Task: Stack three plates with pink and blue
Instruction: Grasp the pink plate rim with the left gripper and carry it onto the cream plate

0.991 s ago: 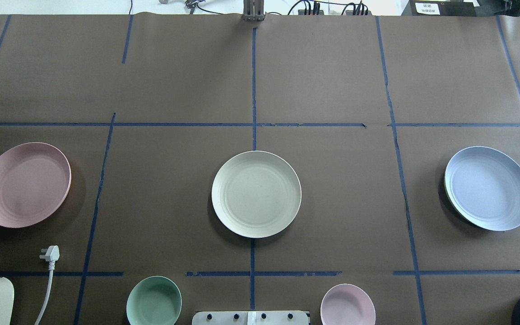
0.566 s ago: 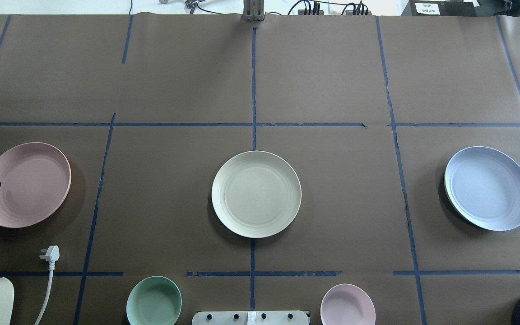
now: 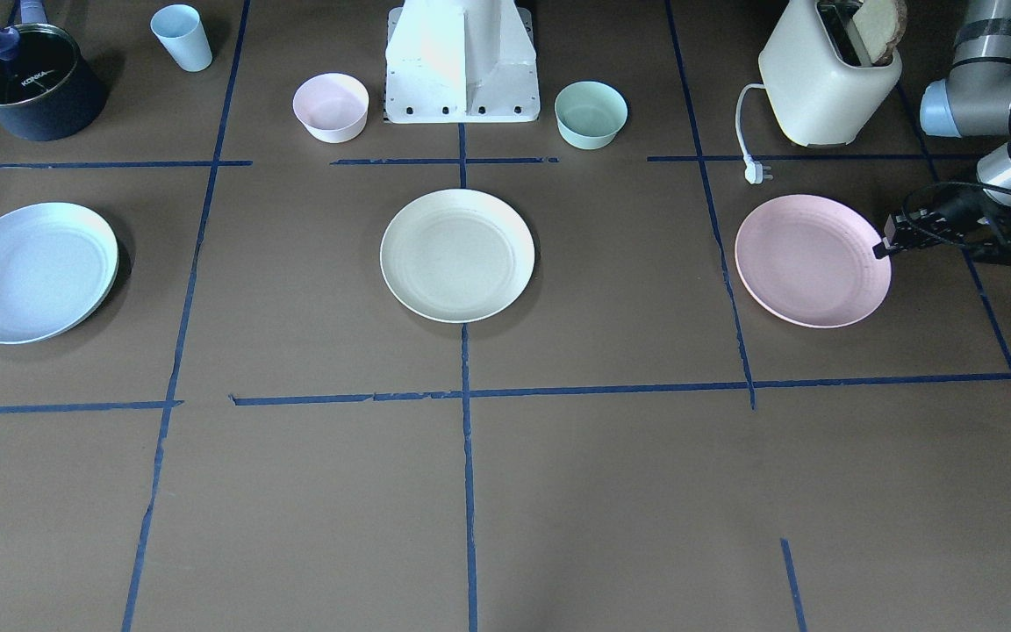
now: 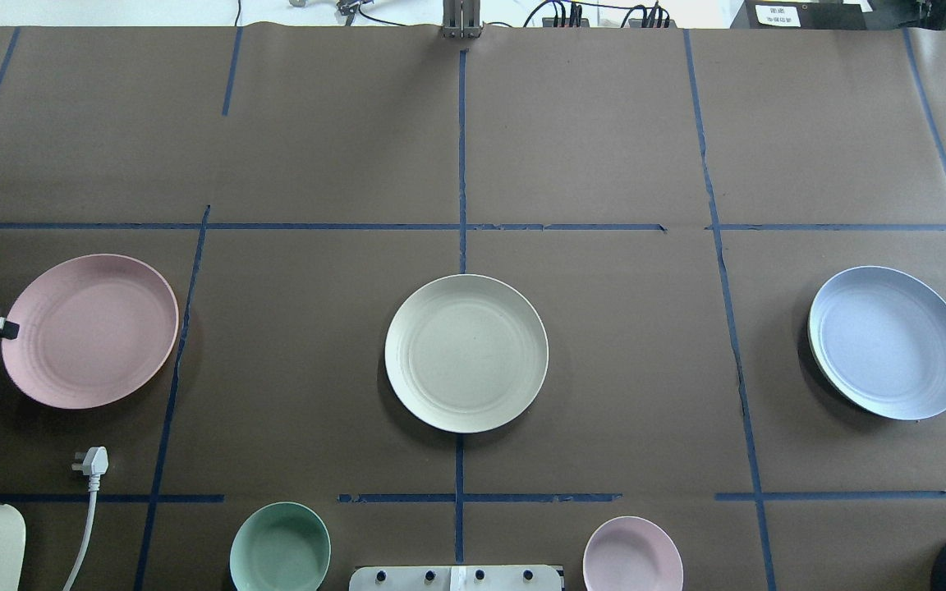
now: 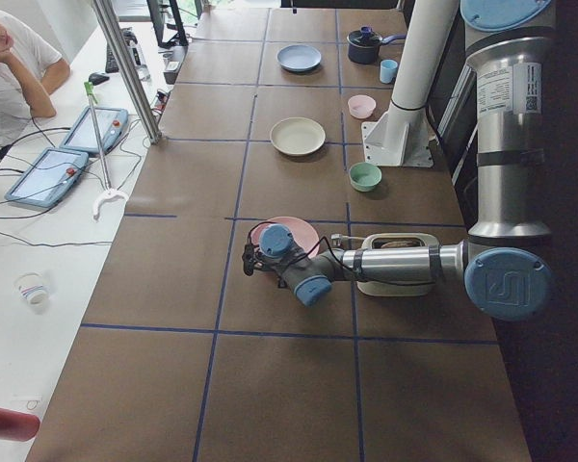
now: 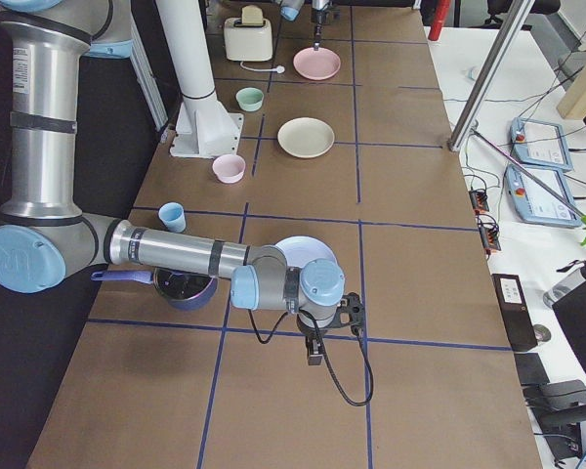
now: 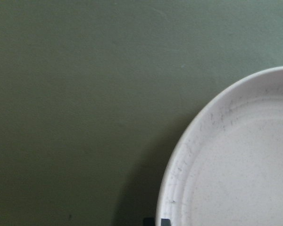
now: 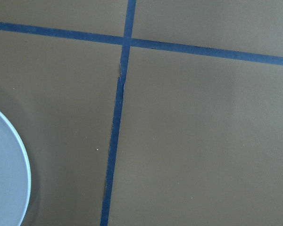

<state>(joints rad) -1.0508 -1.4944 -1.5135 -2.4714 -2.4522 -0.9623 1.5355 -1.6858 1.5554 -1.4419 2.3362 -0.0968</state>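
By the worktop's near edge, a small mint-green plastic bowl [image 4: 280, 548] and a small pink plastic bowl [image 4: 632, 554] are sitting apart. Farther out, three round plastic plates are occupying one row, well apart: the pale pink plate [image 4: 91, 331] by the left edge, the cream plate [image 4: 466, 353] at the centre, the light blue plate [image 4: 889, 342] by the right edge. The left gripper [image 4: 6, 329] is clamping the pale pink plate's left rim, fingers closed on it. The right gripper [image 6: 313, 357] is hanging beside the light blue plate; its finger opening cannot be told.
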